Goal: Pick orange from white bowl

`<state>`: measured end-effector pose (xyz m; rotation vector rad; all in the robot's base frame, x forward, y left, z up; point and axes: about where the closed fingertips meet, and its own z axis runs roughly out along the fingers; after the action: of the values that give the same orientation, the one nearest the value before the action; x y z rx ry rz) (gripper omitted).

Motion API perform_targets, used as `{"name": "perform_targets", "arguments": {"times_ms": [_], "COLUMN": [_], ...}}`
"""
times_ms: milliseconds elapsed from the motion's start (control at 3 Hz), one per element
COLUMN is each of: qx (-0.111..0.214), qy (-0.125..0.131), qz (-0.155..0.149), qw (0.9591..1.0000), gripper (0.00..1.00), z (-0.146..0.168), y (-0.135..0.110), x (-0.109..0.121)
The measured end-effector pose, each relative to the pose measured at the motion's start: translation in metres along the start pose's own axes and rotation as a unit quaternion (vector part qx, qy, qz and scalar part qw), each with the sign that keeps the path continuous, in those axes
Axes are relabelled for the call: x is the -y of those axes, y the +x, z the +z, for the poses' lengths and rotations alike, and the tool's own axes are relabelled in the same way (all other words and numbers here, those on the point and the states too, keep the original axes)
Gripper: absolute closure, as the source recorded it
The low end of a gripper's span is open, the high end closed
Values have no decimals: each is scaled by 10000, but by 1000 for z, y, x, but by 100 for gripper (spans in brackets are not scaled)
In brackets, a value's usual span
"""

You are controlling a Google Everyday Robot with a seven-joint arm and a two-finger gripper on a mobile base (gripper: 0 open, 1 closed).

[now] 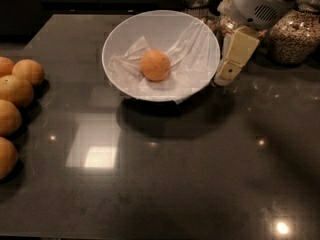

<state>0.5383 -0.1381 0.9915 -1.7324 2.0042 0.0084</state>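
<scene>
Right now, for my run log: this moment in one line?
orange: in white bowl, untouched | tool: just outside bowl's right rim

Matt, dimpled orange (155, 65) on crumpled paper (195, 49) in smooth white bowl (135, 31); glossy tabletop (200, 159); smooth plastic-looking gripper (226, 74) seen upper rt, beside bowl.

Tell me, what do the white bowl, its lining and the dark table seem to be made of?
The white bowl looks like glazed ceramic or plastic: smooth, plain, evenly white. Its lining is likely thin paper, given the sharp crumples under the orange. The table seems polished stone or similar: dark, speckled, mirroring lights. The gripper hangs just outside the bowl's rim, near the jars.
</scene>
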Motion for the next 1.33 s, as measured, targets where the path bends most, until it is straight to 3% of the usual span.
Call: {"name": "perform_targets", "arguments": {"times_ms": [333,667,1000,1333], "qx": [596,1419,2008,2007], "qy": [-42,-34,-42,-47], "qz": [49,311,603,609], "qw": [9982,9894,9778,9778], "gripper": [0,0,0,0], "z": [29,54,71,73], "y": [-27,-48,-66,-66], "x": [11,30,45,45]}}
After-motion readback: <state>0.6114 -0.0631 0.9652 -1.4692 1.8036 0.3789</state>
